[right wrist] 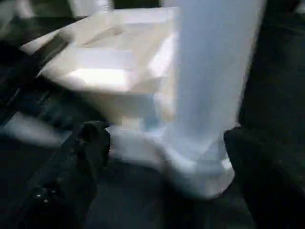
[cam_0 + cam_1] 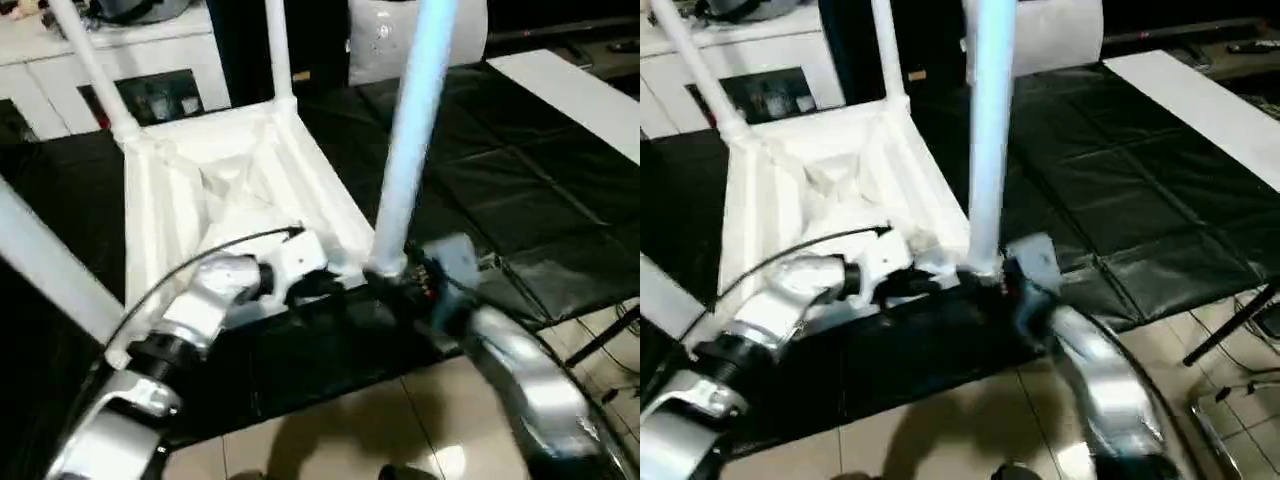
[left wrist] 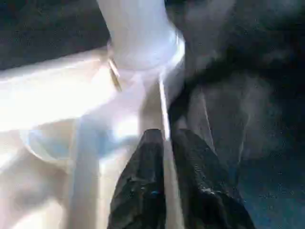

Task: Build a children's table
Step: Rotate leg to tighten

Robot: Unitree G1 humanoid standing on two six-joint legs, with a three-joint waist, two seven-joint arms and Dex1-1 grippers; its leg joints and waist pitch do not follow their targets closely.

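The white tabletop (image 2: 230, 180) lies upside down on the black mat, ribbed underside up. Two legs stand in its far corner sockets: far-left leg (image 2: 95, 70) and far-right leg (image 2: 278, 50). A third leg (image 2: 50, 265) rises at the near left. The near-right leg (image 2: 415, 130) stands upright in its corner socket (image 3: 143, 45). My left gripper (image 2: 318, 285) is shut on the tabletop's near rim (image 3: 164, 109), just beside that socket. My right gripper (image 1: 164, 136) is open around the foot of the near-right leg (image 1: 209, 86), with its fingers (image 1: 90, 143) well apart on either side.
The black mat (image 2: 520, 200) covers the work table to the right and behind. A white cabinet (image 2: 150, 60) stands at the back left. A long white board (image 2: 580, 95) lies at the far right. Tiled floor (image 2: 400, 420) begins at the mat's near edge, where a dark stand leg (image 2: 600, 345) slants.
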